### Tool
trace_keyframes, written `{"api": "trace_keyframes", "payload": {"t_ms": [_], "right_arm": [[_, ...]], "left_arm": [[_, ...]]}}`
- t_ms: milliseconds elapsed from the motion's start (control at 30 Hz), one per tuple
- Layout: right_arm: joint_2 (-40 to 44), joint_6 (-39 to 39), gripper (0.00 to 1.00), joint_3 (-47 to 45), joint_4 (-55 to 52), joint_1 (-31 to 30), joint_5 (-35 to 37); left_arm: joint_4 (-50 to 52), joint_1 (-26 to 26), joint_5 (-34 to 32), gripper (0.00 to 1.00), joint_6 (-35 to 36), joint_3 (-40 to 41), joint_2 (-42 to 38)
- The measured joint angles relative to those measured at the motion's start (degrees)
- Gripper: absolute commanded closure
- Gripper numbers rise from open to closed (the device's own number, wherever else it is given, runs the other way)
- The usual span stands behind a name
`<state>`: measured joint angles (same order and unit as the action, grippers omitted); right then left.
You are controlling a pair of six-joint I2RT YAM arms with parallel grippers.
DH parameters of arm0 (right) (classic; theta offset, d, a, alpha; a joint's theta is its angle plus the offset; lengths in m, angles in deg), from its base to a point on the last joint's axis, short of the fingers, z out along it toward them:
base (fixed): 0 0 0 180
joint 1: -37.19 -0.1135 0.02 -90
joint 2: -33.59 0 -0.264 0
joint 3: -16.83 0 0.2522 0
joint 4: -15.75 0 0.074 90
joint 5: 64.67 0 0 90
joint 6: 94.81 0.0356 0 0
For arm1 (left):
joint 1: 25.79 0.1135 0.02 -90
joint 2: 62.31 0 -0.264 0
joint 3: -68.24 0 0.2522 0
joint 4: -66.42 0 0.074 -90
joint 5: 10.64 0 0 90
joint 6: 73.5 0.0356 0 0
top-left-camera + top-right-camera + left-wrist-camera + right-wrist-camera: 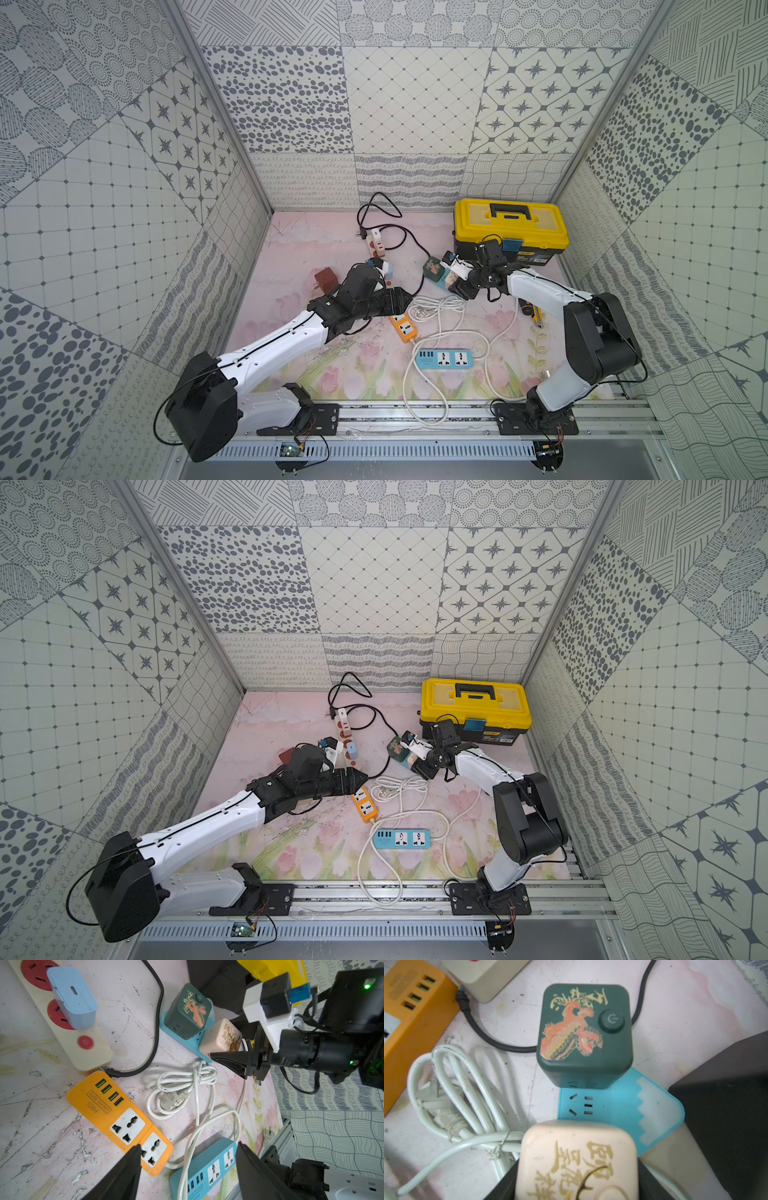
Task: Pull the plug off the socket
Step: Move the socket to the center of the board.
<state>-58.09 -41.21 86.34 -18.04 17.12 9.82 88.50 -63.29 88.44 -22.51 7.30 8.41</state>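
Nearest the lens, right wrist view: beige plug [577, 1147], seated on blue socket [612, 1105] beside green cube [583, 1032]. Flanked closely on both sides by right claw [578, 1167]; actual grip impossible to tell. Left wrist view: only one of those fingers visible. Left claw [188, 1147] wide, empty, above orange power strip [116, 1113]. Both top views: yellow toolbox [509, 220] behind.

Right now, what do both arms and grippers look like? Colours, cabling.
The left arm and right arm have white shells with black joint housings and thin black cables looped outside. The left gripper and right gripper are black with tapered, wedge-shaped fingers. The right wrist carries a white bracket.
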Motion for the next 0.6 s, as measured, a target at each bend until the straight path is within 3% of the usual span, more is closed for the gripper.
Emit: {"api": "trace_keyframes", "payload": {"t_ms": [267, 400, 600], "right_arm": [[9.16, 3.02, 0.51, -6.82, -4.24, -4.39, -3.45], [11.04, 4.61, 0.46, -8.52, -4.42, -5.03, -4.28], [10.99, 7.58, 0.24, -8.66, -3.41, -5.07, -4.44]], "left_arm": [[-0.83, -3.96, -0.87, 0.24, 5.62, -0.92, 1.73], [-1.49, -6.56, -3.58, 0.24, 9.03, -3.28, 5.29], [-2.03, -8.55, -7.93, 0.21, 13.88, -8.63, 13.79]]}}
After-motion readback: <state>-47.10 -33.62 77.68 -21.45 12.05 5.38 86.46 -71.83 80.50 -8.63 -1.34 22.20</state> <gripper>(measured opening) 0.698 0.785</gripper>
